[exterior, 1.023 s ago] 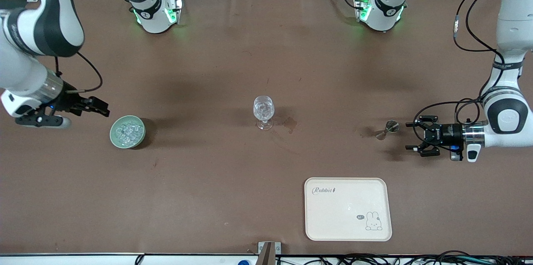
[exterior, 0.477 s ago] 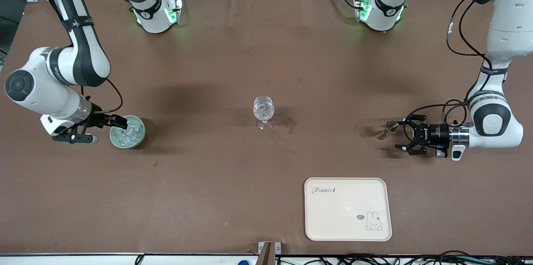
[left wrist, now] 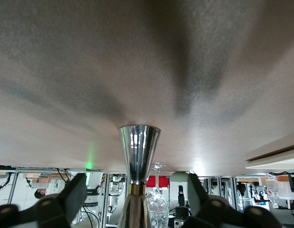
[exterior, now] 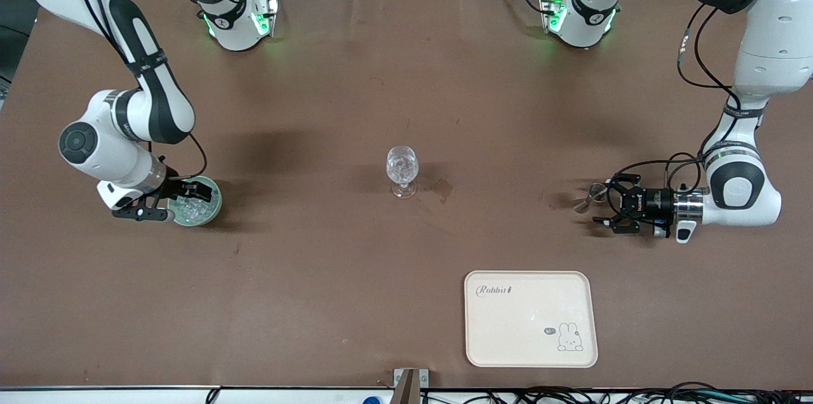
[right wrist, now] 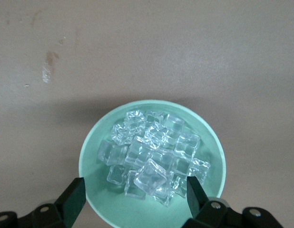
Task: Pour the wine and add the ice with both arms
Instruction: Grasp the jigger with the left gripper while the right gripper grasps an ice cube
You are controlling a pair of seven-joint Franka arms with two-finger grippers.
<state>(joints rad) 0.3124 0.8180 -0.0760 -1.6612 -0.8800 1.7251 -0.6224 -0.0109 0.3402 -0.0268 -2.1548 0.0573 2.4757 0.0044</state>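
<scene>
Fingers point(right wrist: 75, 199) (spread) straddle bowl point(right wrist: 97, 199) of ice point(right wrist: 151, 159).

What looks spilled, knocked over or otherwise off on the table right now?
A dark wet-looking stain marks the brown table beside the wine glass, toward the left arm's end. The ice sits heaped in its green bowl, and the metal jigger and glass stand upright.

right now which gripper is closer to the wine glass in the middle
Neither clearly; both are well away from the wine glass. The left gripper is at the metal jigger toward its end; the right gripper is over the green bowl of ice.
</scene>
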